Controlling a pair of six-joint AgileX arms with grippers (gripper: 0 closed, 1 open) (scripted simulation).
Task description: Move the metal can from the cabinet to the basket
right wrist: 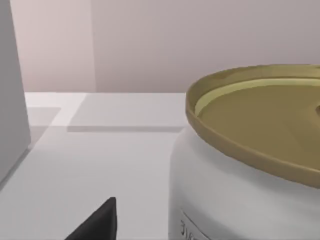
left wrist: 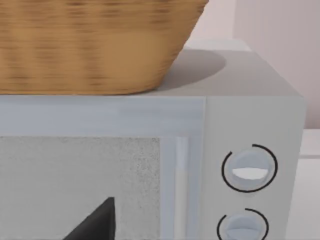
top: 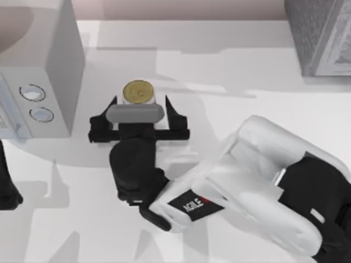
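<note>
The metal can (top: pixel 138 92) stands upright on the table left of centre, its dull gold lid facing up. My right gripper (top: pixel 141 101) is open around it, one black finger on each side with gaps to the can. In the right wrist view the can (right wrist: pixel 250 165) looms close, with one fingertip (right wrist: pixel 100 222) beside it. The grey speckled cabinet (top: pixel 321 38) sits at the far right corner, well away from the can. The woven basket (left wrist: pixel 90 45) rests on top of the white box. My left arm (top: pixel 6 186) is parked at the left edge.
The white box with two round dials (top: pixel 38 104) stands just left of the can; the left wrist view faces its front (left wrist: pixel 250 170), with one left fingertip (left wrist: pixel 97 222) showing. The right arm's white body (top: pixel 258 181) spans the front right of the table.
</note>
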